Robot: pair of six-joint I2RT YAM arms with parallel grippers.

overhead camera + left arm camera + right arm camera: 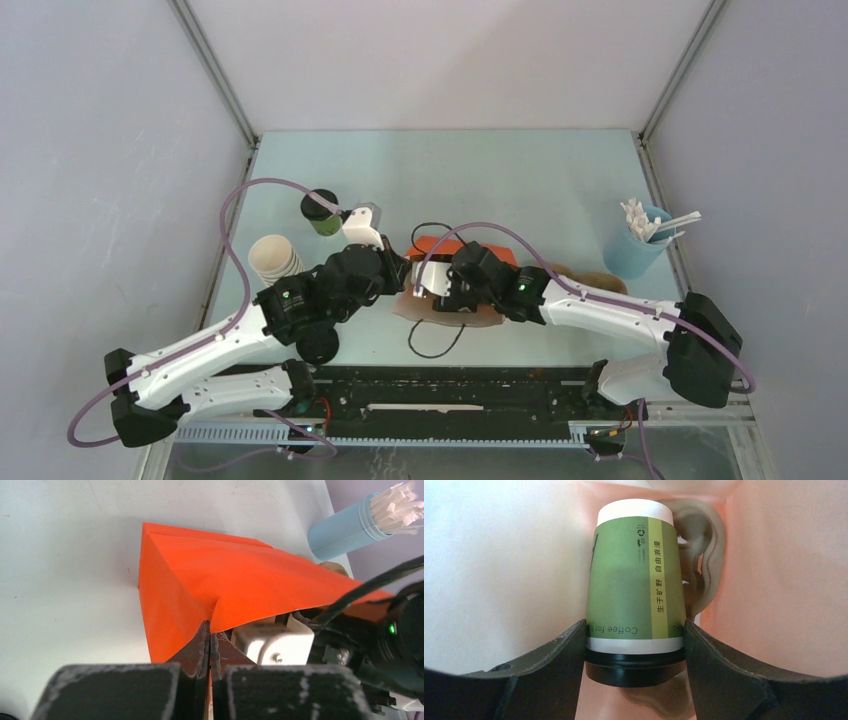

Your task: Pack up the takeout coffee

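Observation:
A takeout coffee (634, 580), an olive-green cup with a black lid, lies inside the orange bag (225, 580), lid toward the camera. My right gripper (635, 635) reaches into the bag, and both fingers (559, 655) press the cup's sides just above the lid. My left gripper (210, 640) is shut on the bag's mouth edge, pinching the orange paper. In the top view the bag (440, 245) lies at the table's middle, with both grippers meeting at its mouth. A second takeout coffee (321, 211) stands upright to the bag's left, untouched.
A nested stack of lidless cups (275, 258) lies at the left. A loose black lid (318, 347) sits near the left arm. A blue holder of white stirrers (637, 243) stands at the right. The paper with a black cord handle (440, 318) is the bag's own side.

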